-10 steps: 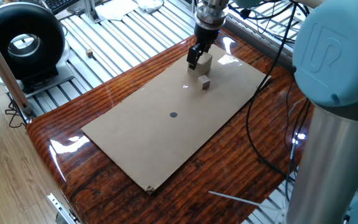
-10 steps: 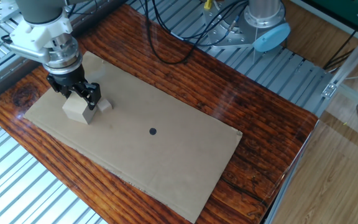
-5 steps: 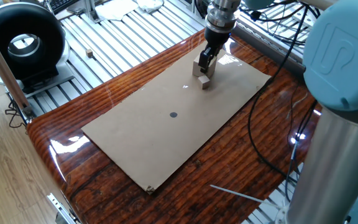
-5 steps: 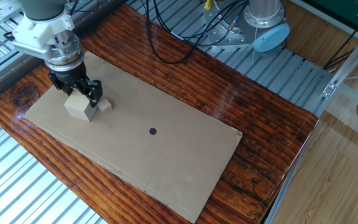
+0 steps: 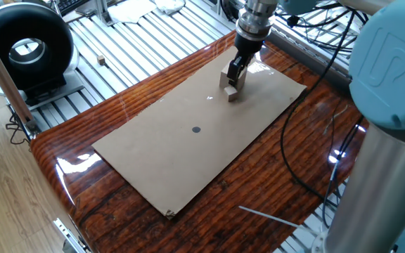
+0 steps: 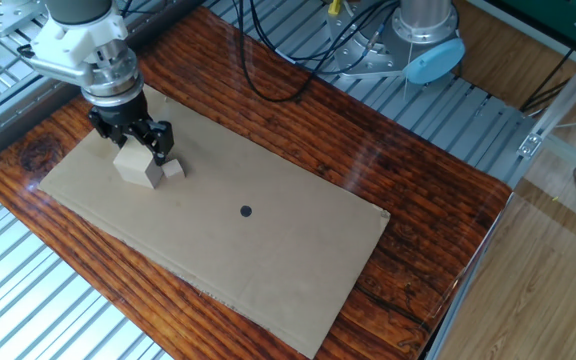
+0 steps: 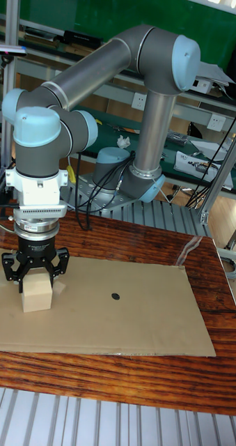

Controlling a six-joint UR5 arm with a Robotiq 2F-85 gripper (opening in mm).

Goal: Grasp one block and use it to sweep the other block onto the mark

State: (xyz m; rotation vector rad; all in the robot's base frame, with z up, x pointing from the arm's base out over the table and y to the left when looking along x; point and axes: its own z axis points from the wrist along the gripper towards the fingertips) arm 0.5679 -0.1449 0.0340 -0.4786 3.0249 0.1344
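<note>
Upper left of other fixed view: my gripper (image 6: 136,146) clamped big cube (image 6: 139,167), cube resting on cardboard (image 6: 268,260). Small cube (image 6: 173,169) sat touching big cube's right side. Mark (image 6: 246,211) lay mid-frame, well apart from both.

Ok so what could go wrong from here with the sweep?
The tool holds the big block right against the small block. The two meet off-centre, so the small block may spin or slip off sideways. The mark lies far across the cardboard, so small steering errors could grow. The held block may also drag on the cardboard.
</note>
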